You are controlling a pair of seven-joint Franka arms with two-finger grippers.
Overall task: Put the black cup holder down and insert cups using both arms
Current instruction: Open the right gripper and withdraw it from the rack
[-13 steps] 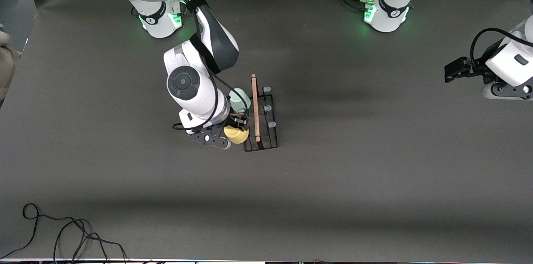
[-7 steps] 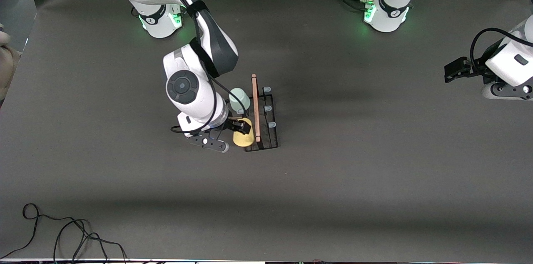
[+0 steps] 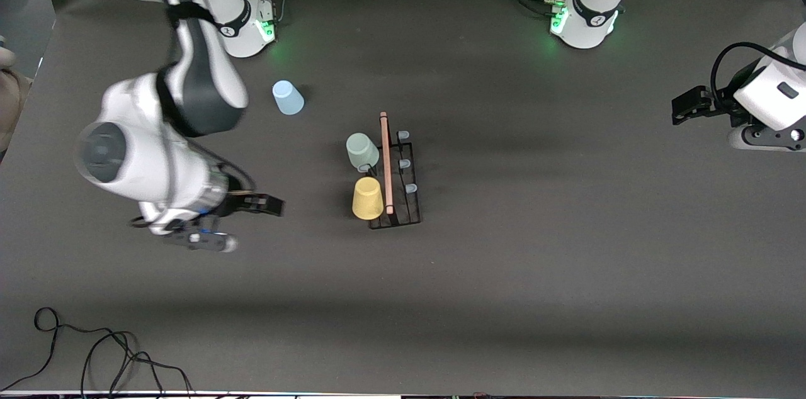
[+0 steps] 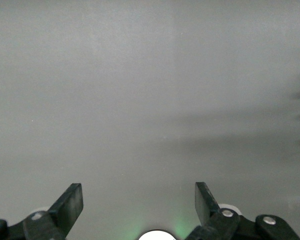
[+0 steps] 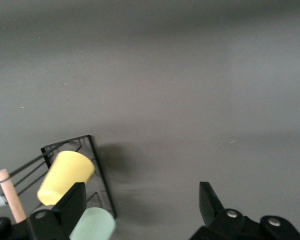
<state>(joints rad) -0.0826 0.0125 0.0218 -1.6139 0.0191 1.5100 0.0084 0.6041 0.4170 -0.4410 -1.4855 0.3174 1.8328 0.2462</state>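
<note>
The right gripper [image 3: 267, 204] hangs over bare matte grey table toward the right arm's end, fingers spread wide, holding nothing. The thin wire black cup holder [image 3: 397, 179] with its wooden rod stands mid-table, carrying a smooth tapered yellow cup [image 3: 367, 198] and, farther back, a pale green cup [image 3: 362, 150]. The light blue cup [image 3: 287, 97] lies farther still. Only the right wrist view shows the yellow cup [image 5: 65, 176] tilted on its peg. The left gripper [image 4: 138, 202] waits, parted wide and empty.

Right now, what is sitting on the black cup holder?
The black cup holder carries two upturned cups: the yellow cup and the pale green cup. The pegs under them are covered. Four blue-capped pegs stand bare. The light blue cup lies on the table.
</note>
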